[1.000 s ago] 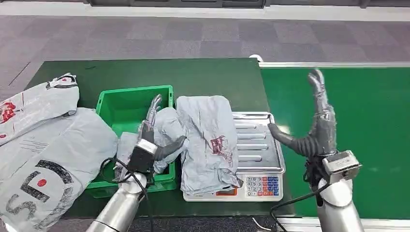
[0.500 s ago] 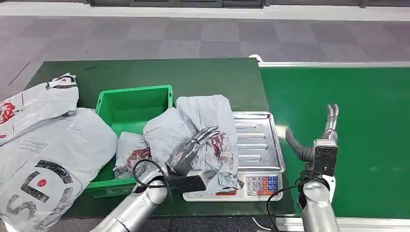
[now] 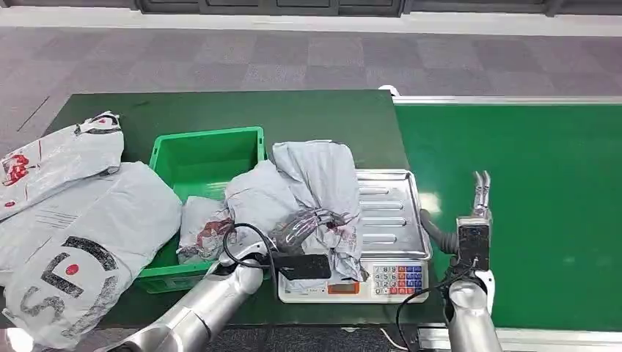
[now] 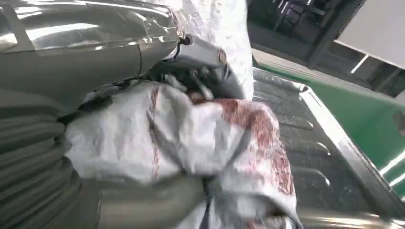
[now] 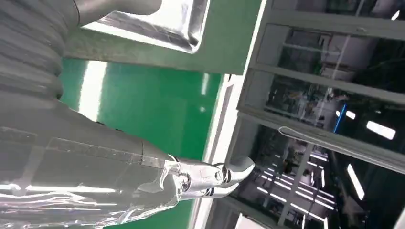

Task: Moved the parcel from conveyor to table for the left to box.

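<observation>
Now left hand (image 3: 312,224) on parcel (image 3: 315,183) (gripped)

- The counter (image 3: 308,117) carries a bin (image 3: 207,150) near its middle, and a scale (image 3: 389,242) just right of the bin, at the front right corner.
- A parcel (image 3: 315,183) lies on the scale's tray and another over the bin's right rim.
- The left hand (image 3: 308,227) rests on the parcel on the scale at its front end.
- Another parcel (image 3: 202,229) lies in the bin's front part.
- Large bags (image 3: 81,220) cover the counter's left edge.
- The conveyor (image 3: 543,183) adjoins the counter's right edge; the right hand (image 3: 473,220) is over its near left part.
</observation>
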Controlling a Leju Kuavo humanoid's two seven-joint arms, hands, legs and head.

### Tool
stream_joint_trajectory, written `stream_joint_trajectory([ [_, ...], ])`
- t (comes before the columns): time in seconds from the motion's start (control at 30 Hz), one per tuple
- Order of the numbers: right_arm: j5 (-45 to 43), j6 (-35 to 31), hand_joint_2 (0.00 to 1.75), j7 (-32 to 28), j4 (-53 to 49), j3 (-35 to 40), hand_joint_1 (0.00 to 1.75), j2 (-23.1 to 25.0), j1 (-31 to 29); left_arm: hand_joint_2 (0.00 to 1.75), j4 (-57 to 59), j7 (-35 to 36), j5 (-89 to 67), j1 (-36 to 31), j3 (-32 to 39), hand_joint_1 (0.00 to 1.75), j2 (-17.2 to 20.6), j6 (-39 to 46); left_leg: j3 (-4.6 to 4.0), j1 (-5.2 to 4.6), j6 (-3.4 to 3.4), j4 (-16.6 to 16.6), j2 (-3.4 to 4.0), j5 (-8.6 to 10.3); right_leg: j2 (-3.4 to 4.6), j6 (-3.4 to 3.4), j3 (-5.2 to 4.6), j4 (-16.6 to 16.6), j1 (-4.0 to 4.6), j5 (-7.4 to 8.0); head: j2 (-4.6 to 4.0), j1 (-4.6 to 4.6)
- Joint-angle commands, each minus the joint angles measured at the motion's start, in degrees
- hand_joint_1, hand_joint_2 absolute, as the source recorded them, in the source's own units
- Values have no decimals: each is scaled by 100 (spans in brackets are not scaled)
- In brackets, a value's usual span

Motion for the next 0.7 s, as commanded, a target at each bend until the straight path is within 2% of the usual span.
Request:
stream_joint_trajectory([
  [0.03,204,251,175,19,219,-701,0,366,-229,175,350,-303,239,-107,505,175,-19,-200,-3,11,-13,-9,12,5,16,-8,-4,-16,11,15,0,0],
  [0.13,207,256,175,19,219,-705,0,371,-232,175,331,-315,247,-105,517,175,-3,-210,0,6,-12,-6,14,4,17,-6,-4,-9,5,11,0,0],
  [0.23,252,303,175,19,204,-767,0,417,-253,175,82,-586,604,21,827,175,-10,-291,-1,8,-12,-8,17,6,22,-7,-4,-13,8,14,0,0],
  [0.37,281,381,175,20,185,-797,0,461,-288,175,-994,-755,1569,453,1085,175,135,-512,-4,12,-14,-11,22,8,27,-8,-5,-19,12,19,0,0],
  [0.43,281,381,175,20,185,-797,0,461,-288,175,-994,-755,1569,453,1085,175,135,-512,-2,21,-25,-31,44,12,52,-15,-10,-43,19,33,0,0],
  [0.47,280,394,175,20,204,-797,0,464,-303,175,-1144,-755,1723,514,1076,175,180,-536,-1,5,-12,-6,25,5,28,-7,-7,-7,5,14,0,0],
  [0.6,278,484,175,20,280,-787,0,466,-364,175,-2636,-755,3363,1069,1188,175,381,-625,-3,10,-16,-10,36,1,37,-10,-14,-14,10,13,0,0],
  [0.63,236,503,175,19,266,-791,0,484,-352,175,-3409,-755,3624,1398,1452,175,428,-148,-6,10,-16,-11,35,1,37,-9,-14,-16,10,13,0,0],
  [0.7,215,503,175,19,227,-800,0,489,-319,175,-3712,-755,3587,1524,1439,175,492,123,-8,8,-14,-2,43,-6,45,-8,-22,-5,8,8,0,0],
])
